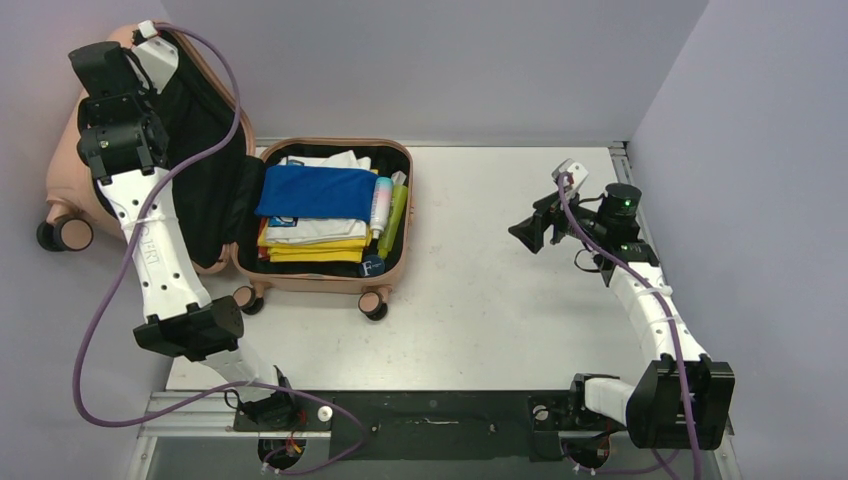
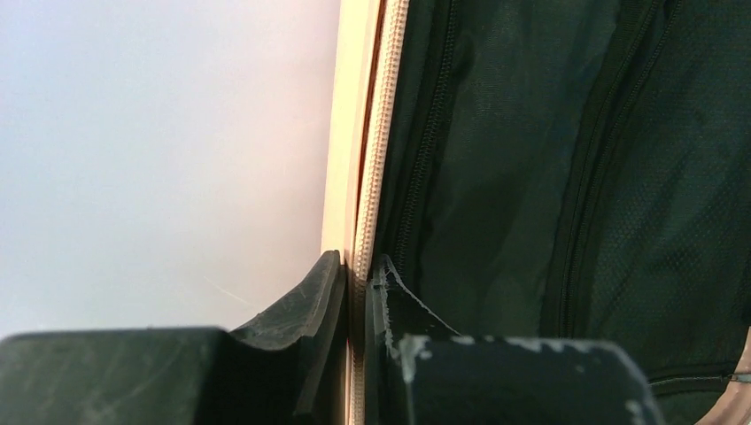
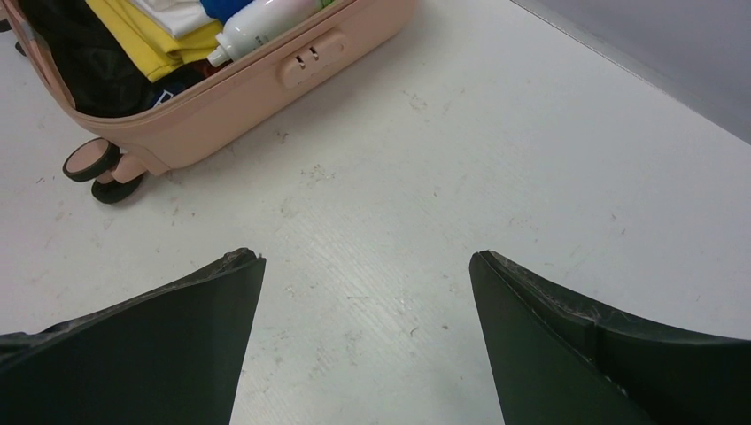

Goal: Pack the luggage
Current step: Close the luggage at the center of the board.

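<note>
Black pads of your left gripper (image 2: pixel 354 270) are clenched on the zip-edged rim of the lid (image 2: pixel 341 133) of the luggage (image 1: pixel 330 283). One finger sits on the pink outer shell and the other on the side of the dark lining (image 2: pixel 549 177), with the zipper tape (image 2: pixel 376 133) running straight up between them in the left wrist view. The bite looks shallow, close to the fingertips. I judge the step in hand to be swinging the lid over the packed half, so carry your wrist on an arc about the hinge, not straight across. A straight pull could slip the rim out of the pads or roll the whole case on its wheels (image 3: pixel 89 159). In the top view the lid stands raised at the upper left of the frame, leaning away from the base half, which lies open just right of it. That half holds a blue cloth (image 1: pixel 318 192) on folded white and yellow clothes (image 1: pixel 310 250), with a white bottle (image 1: pixel 381 205) and a green tube (image 1: pixel 397 220) along its right wall. Watch those two as the lid comes down, since they lie nearest the rim. Your right gripper (image 3: pixel 367 261) hangs with its jaws spread wide, grasping nothing, above the bare table (image 3: pixel 425 177) well to the right of the case. In the right wrist view the case fills only the upper left corner, well apart from the fingers. You could bring that arm in to steady the base wall.
</note>
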Robot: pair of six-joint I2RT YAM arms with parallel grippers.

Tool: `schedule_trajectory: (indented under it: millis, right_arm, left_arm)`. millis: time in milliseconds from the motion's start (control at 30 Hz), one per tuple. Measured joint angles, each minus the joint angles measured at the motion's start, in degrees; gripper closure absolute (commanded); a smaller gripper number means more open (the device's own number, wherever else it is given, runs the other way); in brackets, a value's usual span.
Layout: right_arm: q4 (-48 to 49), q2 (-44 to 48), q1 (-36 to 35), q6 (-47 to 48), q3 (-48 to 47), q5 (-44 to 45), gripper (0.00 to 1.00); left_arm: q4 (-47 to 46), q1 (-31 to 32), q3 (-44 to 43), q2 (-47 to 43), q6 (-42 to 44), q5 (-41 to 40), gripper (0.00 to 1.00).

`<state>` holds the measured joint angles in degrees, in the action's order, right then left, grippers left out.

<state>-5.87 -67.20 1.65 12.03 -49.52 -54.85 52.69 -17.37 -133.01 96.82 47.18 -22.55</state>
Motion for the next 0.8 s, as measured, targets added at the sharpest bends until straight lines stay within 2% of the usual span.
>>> schedule_trajectory:
  millis: [100, 200, 300, 367, 400, 433, 600, 733, 800]
  right_arm:
    - [1.7, -0.9, -1.7, -2.5, -0.1, 1.3, 0.10]
    - [2.4, -3.7, -7.4, -4.8, -2.0, 3.9, 0.10]
    - [2.8, -8.8, -15.2, -8.0, -6.6, 5.9, 0.09]
    - [4.4, -12.3, -18.3, -12.1, -9.7, 5.9, 0.05]
    - [5.9, -14.3, -19.0, -14.9, -11.3, 5.8, 0.01]
    - [10.4, -19.5, -19.3, -21.4, -15.0, 5.5, 0.03]
    - [25.1, -32.2, -20.4, -41.0, -20.5, 3.5, 0.08]
    - [35.5, -41.5, -24.5, -54.9, -22.6, 2.4, 0.28]
    - [40.7, -47.2, -27.2, -63.1, -26.1, 1.4, 0.28]
  left_arm:
    - [0.3, 0.3, 0.0, 0.0, 0.0, 0.0, 1.00]
    - [1.1, 1.9, 0.0, -0.1, -0.4, -0.8, 1.00]
    - [0.9, 6.3, 1.2, -1.1, -0.7, -3.0, 1.00]
    - [0.4, 11.7, 4.1, -3.3, -1.2, -5.5, 1.00]
    - [0.3, 19.4, 7.1, -6.5, -2.1, -7.2, 1.00]
    - [0.3, 19.7, 7.2, -6.6, -2.1, -7.2, 1.00]
    - [-0.7, 28.5, 13.1, -9.5, -5.6, -9.0, 1.00]
    - [-3.6, 32.7, 15.8, -9.0, -8.2, -8.1, 1.00]
    - [-4.7, 34.2, 16.6, -8.6, -9.7, -6.9, 1.00]
